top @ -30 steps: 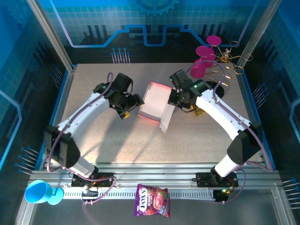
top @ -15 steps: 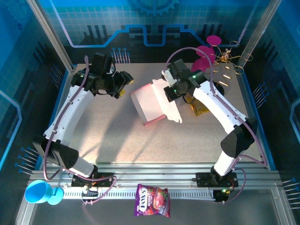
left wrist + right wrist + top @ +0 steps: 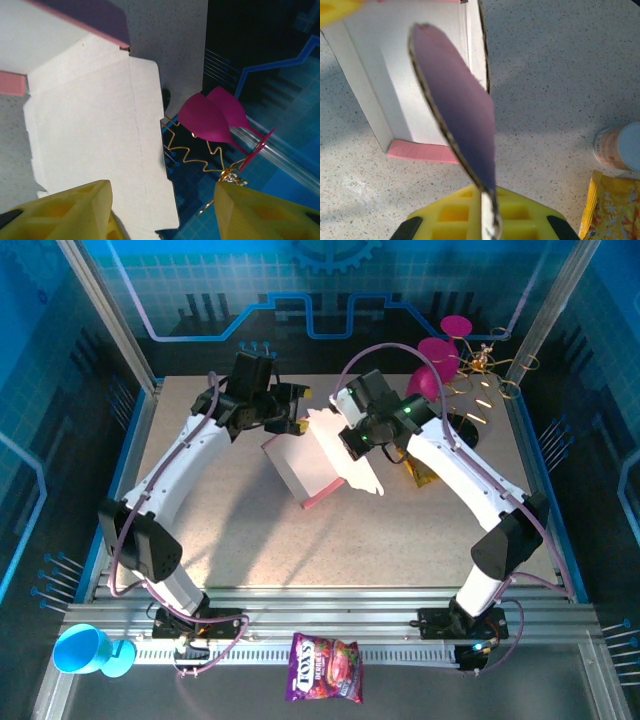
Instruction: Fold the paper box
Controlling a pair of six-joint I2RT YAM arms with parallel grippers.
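Speckled tabletop (image 3: 200, 530): my right claw (image 3: 487, 215) pinches the paper box (image 3: 300, 468) by 1 flap (image 3: 465, 115), left claw (image 3: 300, 410) gapes nearby; a careless tug could tear thin card.

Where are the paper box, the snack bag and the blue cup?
paper box (image 3: 300, 462): top view, whitish inner panel.
snack bag (image 3: 325, 668): top view, front middle.
blue cup (image 3: 80, 648): top view, its bowl.

light: bright, overhead | shadows: soft on table (image 3: 250, 530) | blur: close foreground in wrist views
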